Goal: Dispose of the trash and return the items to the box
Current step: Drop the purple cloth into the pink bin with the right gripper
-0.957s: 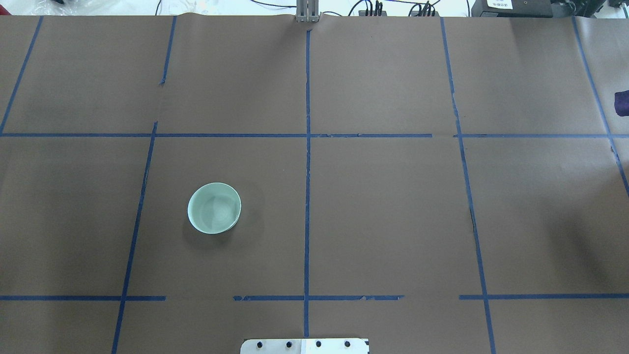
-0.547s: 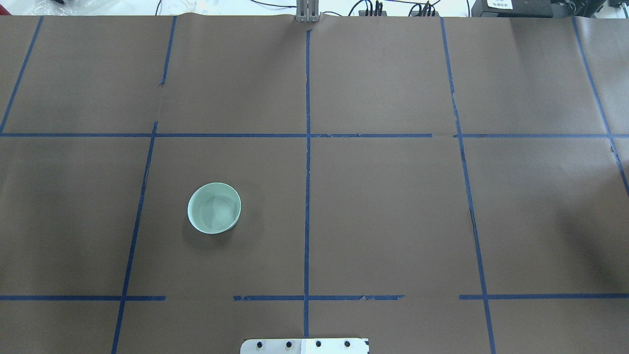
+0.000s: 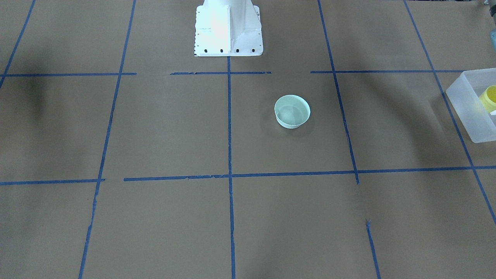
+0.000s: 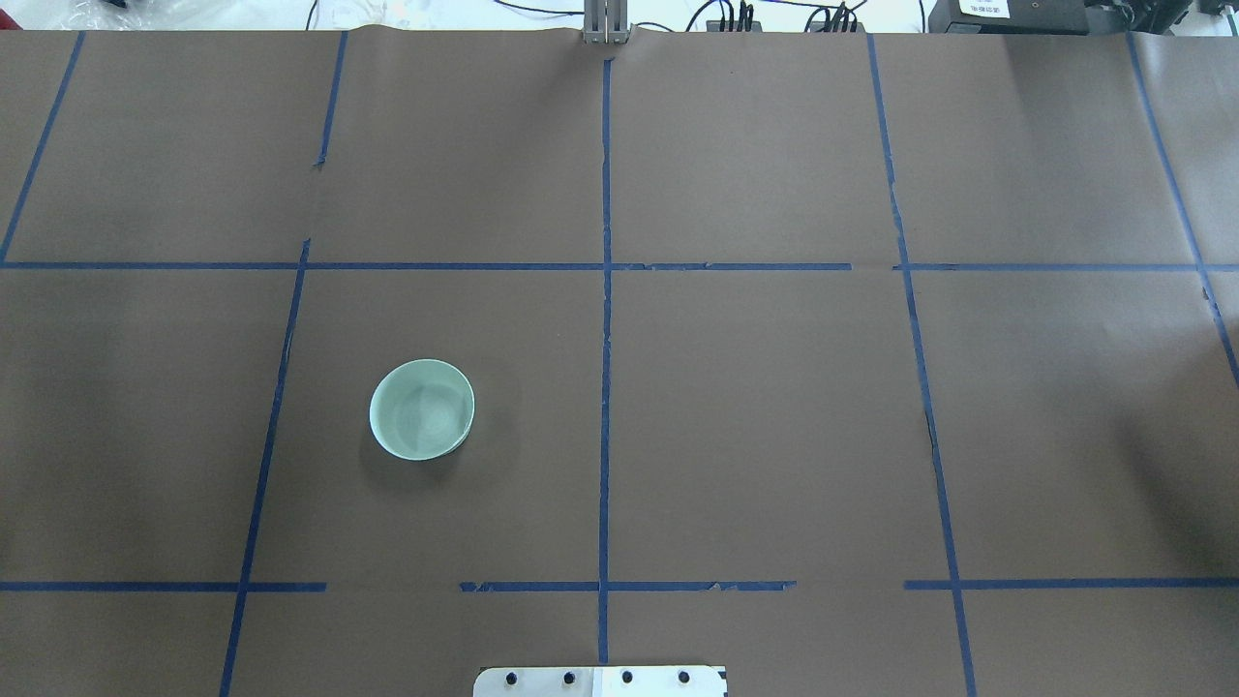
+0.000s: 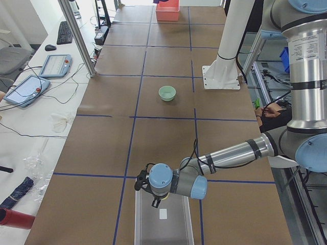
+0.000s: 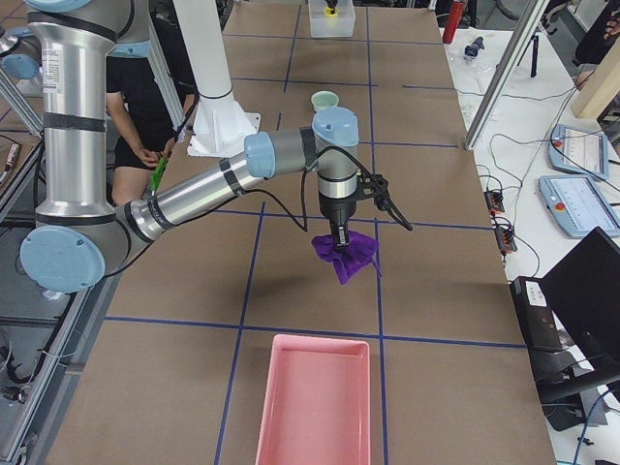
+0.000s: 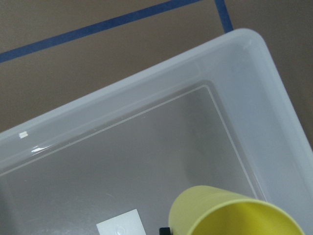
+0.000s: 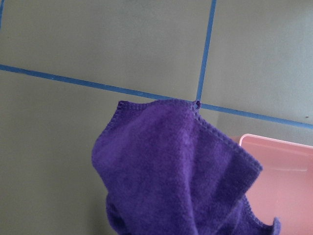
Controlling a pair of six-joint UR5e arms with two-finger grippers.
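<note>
The mint-green bowl [image 4: 422, 409] stands upright on the brown table, left of the centre line; it also shows in the front view [image 3: 292, 111]. The frosted box [image 3: 465, 101] sits at the table's left end. My left gripper [image 5: 155, 203] is over the box [image 5: 140, 224], shut on the yellow cup [image 7: 220, 215], which hangs tilted inside the box [image 7: 146, 88]. The cup shows in the front view [image 3: 489, 97] too. My right gripper [image 6: 337, 235] is shut on a purple cloth [image 6: 346, 255], held above the table short of the pink tray [image 6: 315, 397].
The white robot base [image 3: 228, 27] stands at the table's near-middle edge. A white label lies on the box floor [image 7: 120, 227]. The pink tray's corner shows in the right wrist view [image 8: 279, 166]. Tablets and cables lie on the side table [image 5: 30, 87].
A second ago the purple cloth showed at the overhead view's right edge. It has moved out of that view to the right. The bowl has not moved.
</note>
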